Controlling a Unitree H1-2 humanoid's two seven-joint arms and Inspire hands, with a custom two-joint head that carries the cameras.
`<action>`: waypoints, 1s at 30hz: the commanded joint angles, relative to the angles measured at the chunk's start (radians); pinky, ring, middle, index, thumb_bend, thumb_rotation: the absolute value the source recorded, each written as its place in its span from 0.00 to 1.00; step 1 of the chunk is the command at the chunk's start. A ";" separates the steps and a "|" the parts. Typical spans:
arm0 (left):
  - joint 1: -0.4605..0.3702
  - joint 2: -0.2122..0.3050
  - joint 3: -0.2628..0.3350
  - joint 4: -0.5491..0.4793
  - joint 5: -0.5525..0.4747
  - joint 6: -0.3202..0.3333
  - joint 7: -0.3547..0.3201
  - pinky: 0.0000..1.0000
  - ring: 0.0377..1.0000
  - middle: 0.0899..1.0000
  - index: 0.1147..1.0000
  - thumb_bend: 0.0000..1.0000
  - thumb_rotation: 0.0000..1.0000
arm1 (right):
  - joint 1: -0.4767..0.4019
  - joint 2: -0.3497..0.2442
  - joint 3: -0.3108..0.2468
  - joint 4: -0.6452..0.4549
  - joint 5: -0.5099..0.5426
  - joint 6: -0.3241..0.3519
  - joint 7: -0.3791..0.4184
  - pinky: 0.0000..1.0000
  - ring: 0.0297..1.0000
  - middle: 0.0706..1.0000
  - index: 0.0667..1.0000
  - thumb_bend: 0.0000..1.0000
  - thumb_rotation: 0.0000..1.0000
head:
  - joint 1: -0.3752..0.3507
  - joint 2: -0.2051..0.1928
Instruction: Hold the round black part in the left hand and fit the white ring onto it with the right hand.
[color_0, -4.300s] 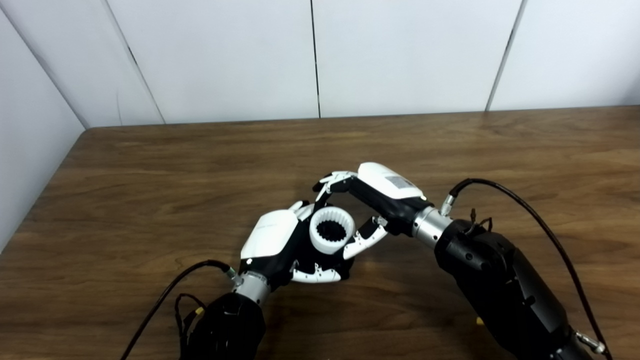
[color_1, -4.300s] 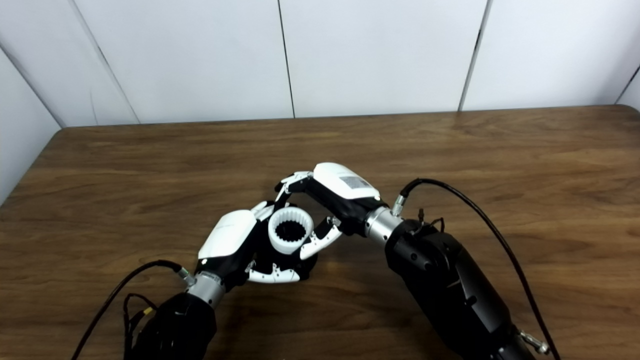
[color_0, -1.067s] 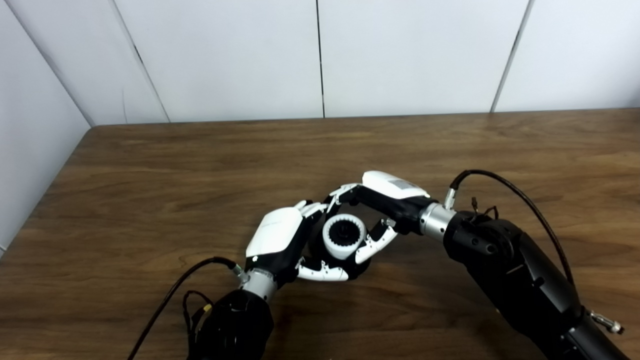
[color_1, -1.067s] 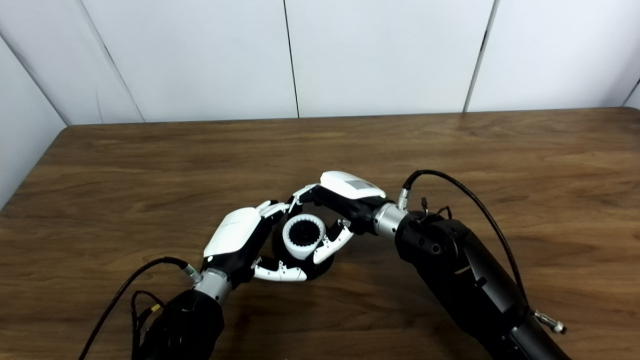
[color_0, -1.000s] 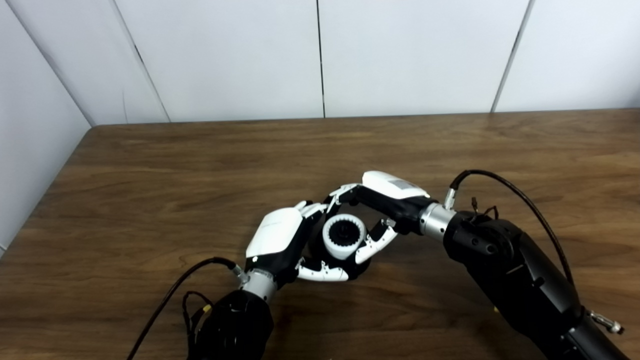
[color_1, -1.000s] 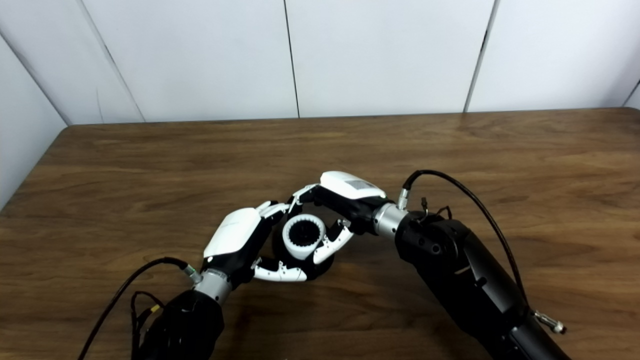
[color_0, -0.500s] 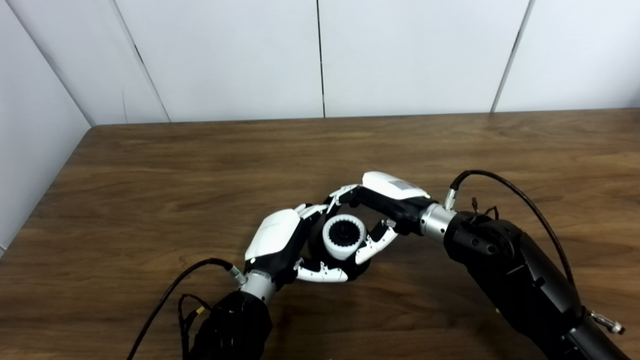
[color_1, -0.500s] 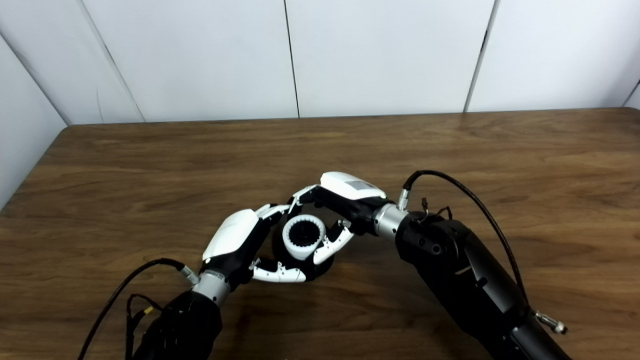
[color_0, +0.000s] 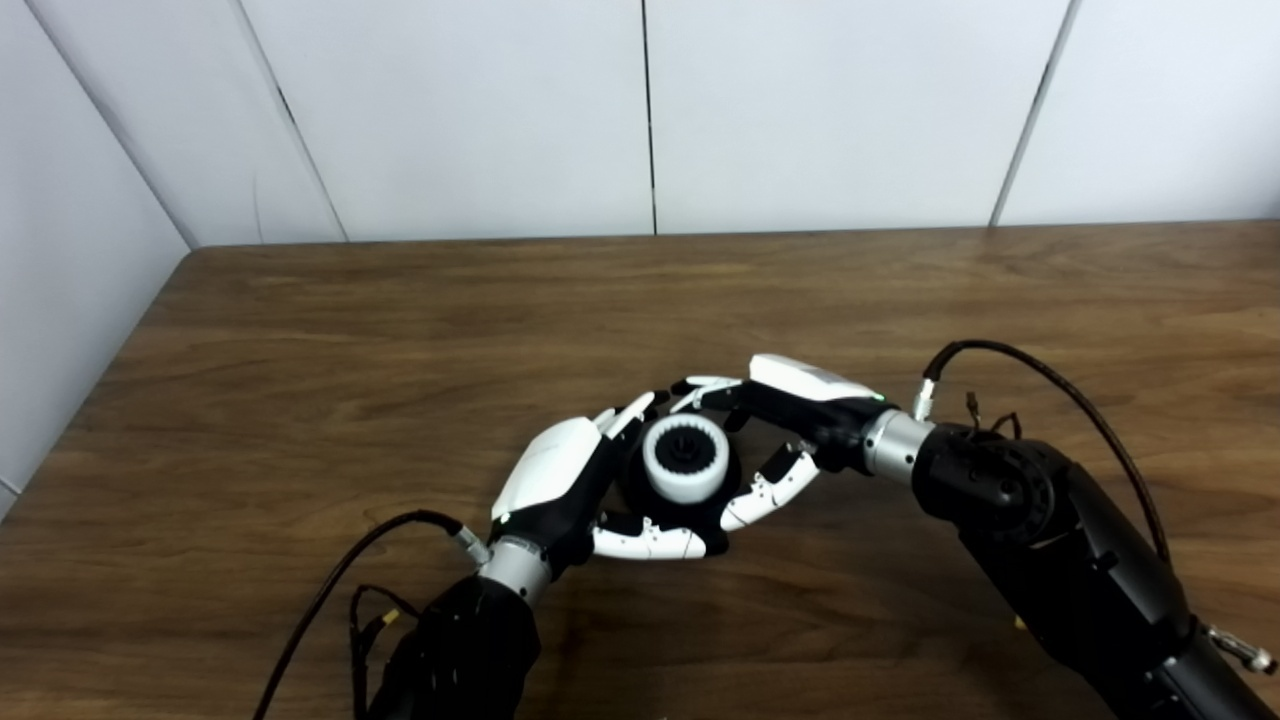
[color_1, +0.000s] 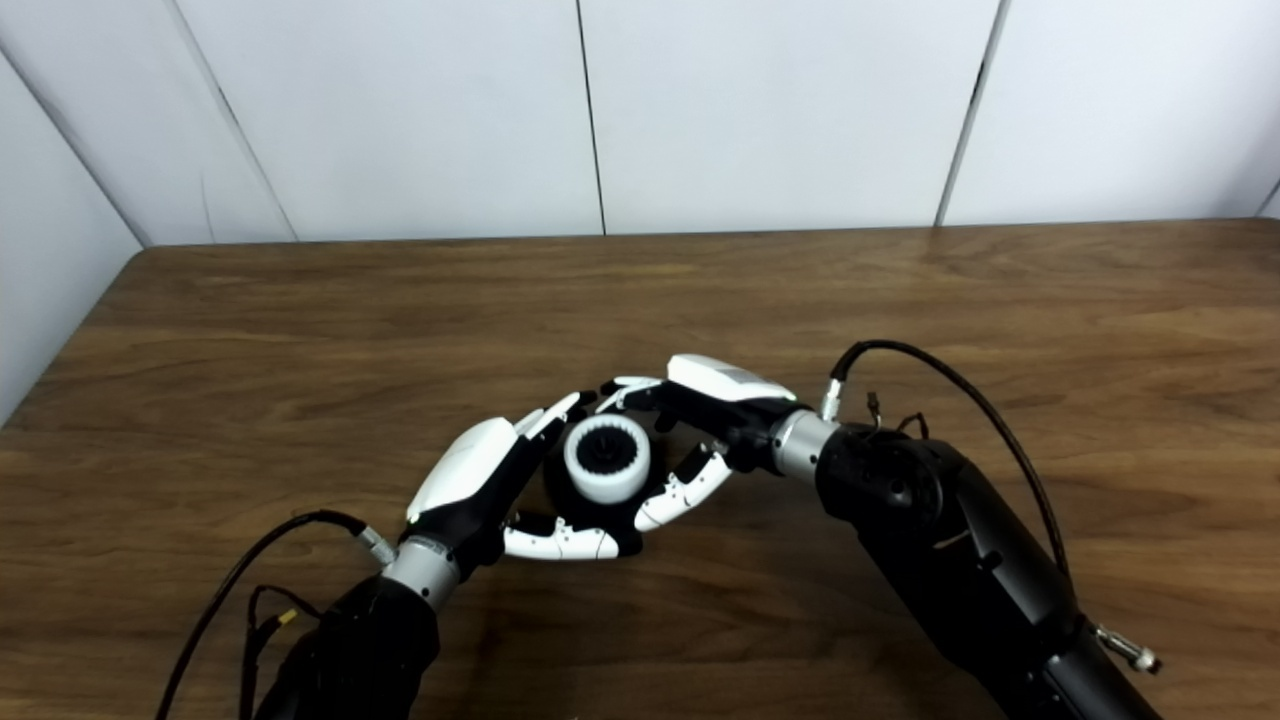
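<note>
"Where is the white ring (color_0: 685, 470)?"

"It sits on top of the round black part (color_0: 722, 489), near the middle of the brown worktop (color_0: 300, 380). Little teeth show inside the ring, and a dark bit pokes up in its middle."

"What is the left robot hand (color_0: 565, 480) doing?"

"It is cupped around the black part from the left side. Its thumb lies along the front of the part and its fingers (color_0: 625, 412) reach up behind it. It looks like it is holding the part."

"And the right robot hand (color_0: 790, 420)?"

"It is just to the right of the ring. Its fingers are spread apart, with some behind the ring and the thumb in front. They look apart from the ring, so it holds nothing."

"Anything else?"

"A black cable (color_0: 1060, 400) loops over the right arm."
</note>
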 joint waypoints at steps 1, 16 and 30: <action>-0.009 -0.018 0.016 -0.030 -0.047 -0.012 0.020 0.85 0.96 0.93 0.99 1.00 0.61 | -0.022 0.009 -0.039 -0.002 0.040 0.007 -0.011 0.82 0.93 0.96 0.97 1.00 0.43 | 0.001 0.000; 0.071 -0.107 0.178 -0.043 -0.298 -0.116 0.228 0.94 0.95 0.96 1.00 0.74 1.00 | 0.112 0.124 -0.285 -0.013 0.322 0.043 -0.138 0.87 0.92 0.95 0.94 0.98 0.79 | 0.011 -0.032; 0.063 -0.168 0.295 0.023 -0.507 -0.163 0.347 0.96 0.97 0.97 1.00 0.68 1.00 | 0.192 0.220 -0.358 -0.047 0.436 0.066 -0.262 0.91 0.96 0.98 0.94 0.48 0.96 | -0.007 -0.024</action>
